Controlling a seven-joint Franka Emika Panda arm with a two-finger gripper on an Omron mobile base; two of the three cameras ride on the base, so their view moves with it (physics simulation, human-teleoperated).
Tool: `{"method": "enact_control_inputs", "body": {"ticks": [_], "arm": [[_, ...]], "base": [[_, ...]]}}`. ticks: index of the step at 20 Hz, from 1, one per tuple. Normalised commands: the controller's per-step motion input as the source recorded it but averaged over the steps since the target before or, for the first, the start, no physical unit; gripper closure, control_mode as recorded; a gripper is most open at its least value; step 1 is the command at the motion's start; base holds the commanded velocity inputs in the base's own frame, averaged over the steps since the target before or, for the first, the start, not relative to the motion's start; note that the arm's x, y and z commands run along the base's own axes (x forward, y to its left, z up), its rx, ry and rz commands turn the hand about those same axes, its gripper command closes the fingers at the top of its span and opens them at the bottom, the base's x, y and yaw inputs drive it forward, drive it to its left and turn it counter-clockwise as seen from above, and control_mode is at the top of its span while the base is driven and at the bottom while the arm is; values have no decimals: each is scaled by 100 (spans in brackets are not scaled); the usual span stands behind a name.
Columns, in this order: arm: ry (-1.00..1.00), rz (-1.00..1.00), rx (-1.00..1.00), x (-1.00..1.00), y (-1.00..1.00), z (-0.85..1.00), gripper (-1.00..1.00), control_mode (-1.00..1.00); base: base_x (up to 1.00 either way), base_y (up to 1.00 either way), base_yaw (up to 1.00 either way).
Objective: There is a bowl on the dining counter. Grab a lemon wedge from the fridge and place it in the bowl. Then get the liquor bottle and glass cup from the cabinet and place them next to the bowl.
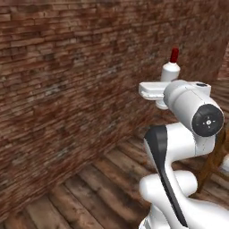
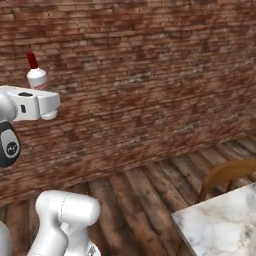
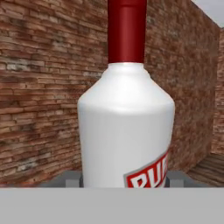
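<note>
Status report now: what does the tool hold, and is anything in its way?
Tool shut on liquor bottle, held upright, red cap up. Brick wall ahead. Dining counter corner low right, chair beside it.

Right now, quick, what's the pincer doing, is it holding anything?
Pincer: shut on the liquor bottle, carried upright in the air in front of the brick wall.

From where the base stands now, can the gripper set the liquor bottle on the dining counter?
Probably not yet: the gripper holds the liquor bottle high toward the brick wall; the dining counter lies off to the right.
</note>
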Motion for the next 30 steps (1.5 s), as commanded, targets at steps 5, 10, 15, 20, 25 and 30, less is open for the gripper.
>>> {"method": "enact_control_inputs", "body": {"ticks": [5,10,15,20,25,30], "arm": [[0,0,0,0,0,0,100,100],[0,0,0,0,0,0,100,100],[0,0,0,0,0,0,100,100],[0,0,0,0,0,0,100,100],[0,0,0,0,0,0,100,100],[0,0,0,0,0,0,100,100]], "base": [[80,35,-67],[76,54,-71],[66,52,-75],[62,51,-75],[64,49,-73],[75,51,-70]]}}
